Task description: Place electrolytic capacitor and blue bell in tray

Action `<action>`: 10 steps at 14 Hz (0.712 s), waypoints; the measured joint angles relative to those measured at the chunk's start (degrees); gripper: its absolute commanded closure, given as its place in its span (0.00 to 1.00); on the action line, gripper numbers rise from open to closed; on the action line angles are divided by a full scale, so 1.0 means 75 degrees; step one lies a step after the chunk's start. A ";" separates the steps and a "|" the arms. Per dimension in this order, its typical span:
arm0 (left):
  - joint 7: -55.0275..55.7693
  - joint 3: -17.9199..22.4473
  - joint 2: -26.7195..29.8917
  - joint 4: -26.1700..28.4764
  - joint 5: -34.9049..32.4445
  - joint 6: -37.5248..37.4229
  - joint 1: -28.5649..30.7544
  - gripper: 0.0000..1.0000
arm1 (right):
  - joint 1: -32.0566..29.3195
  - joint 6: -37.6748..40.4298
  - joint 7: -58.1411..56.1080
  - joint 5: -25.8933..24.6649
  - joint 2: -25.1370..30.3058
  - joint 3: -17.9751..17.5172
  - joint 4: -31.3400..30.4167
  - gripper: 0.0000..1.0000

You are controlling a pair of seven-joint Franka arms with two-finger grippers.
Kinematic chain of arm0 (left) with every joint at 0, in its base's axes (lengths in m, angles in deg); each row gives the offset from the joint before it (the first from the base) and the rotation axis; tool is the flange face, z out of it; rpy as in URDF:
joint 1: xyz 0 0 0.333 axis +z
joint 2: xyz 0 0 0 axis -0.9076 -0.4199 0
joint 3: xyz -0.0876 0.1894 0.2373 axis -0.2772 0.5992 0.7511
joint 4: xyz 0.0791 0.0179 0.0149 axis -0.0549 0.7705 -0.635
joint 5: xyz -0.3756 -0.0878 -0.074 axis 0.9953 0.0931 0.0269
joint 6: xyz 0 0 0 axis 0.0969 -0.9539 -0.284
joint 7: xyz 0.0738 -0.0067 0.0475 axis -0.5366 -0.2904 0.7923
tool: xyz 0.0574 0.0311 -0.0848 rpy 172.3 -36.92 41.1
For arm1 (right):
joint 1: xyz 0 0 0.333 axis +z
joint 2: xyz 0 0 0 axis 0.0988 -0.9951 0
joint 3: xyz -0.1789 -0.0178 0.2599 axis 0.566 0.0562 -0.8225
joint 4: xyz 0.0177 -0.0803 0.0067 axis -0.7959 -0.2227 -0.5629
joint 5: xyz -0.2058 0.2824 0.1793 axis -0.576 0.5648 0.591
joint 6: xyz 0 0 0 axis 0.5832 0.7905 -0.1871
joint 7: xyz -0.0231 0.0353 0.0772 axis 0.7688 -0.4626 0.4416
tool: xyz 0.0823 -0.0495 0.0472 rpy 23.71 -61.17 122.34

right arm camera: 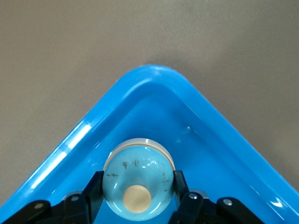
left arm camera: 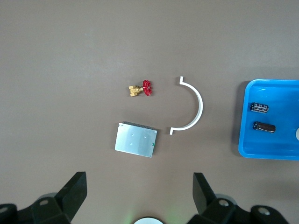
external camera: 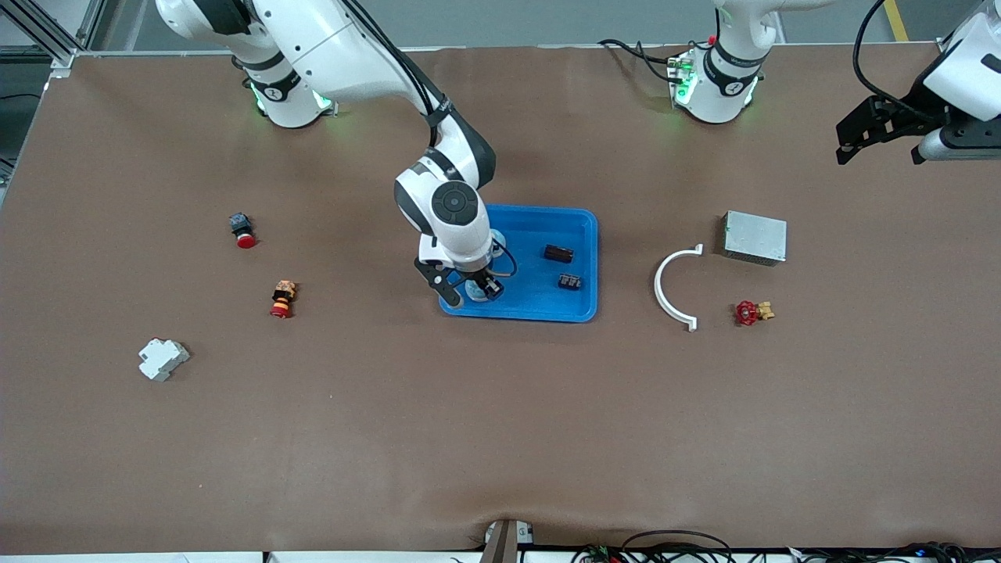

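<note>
Tray (external camera: 583, 227): mid-table, nearer the robots' edge
Left gripper (external camera: 880, 137): waits spread wide over the left arm's end
Right gripper (external camera: 469, 291): clamps the blue bell (right arm camera: 138, 179) in a tray corner
Capacitor (external camera: 557, 252): lies in the tray

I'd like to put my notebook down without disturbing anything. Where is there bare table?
The wide strip nearest the front camera, below the white block and blue tray, is bare. It's crowded around the tray, where the right gripper holds the blue bell, and near the white arc.
</note>
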 measured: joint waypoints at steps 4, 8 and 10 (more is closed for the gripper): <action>0.0003 -0.0037 -0.0012 -0.0001 0.0000 0.0001 0.0000 0.00 | 0.0058 -0.0007 0.0059 -0.0002 -0.0037 0.0000 0.0030 1.00; 0.0434 -0.0164 -0.0052 -0.0002 0.0001 0.0018 -0.0011 0.00 | 0.0062 -0.0169 0.0065 -0.0006 -0.0202 0.0000 0.0052 1.00; 0.0660 -0.0173 -0.0118 -0.0002 0.0001 0.0022 -0.0011 0.00 | 0.0067 -0.0205 0.0111 -0.0009 -0.0234 0.0001 0.0085 1.00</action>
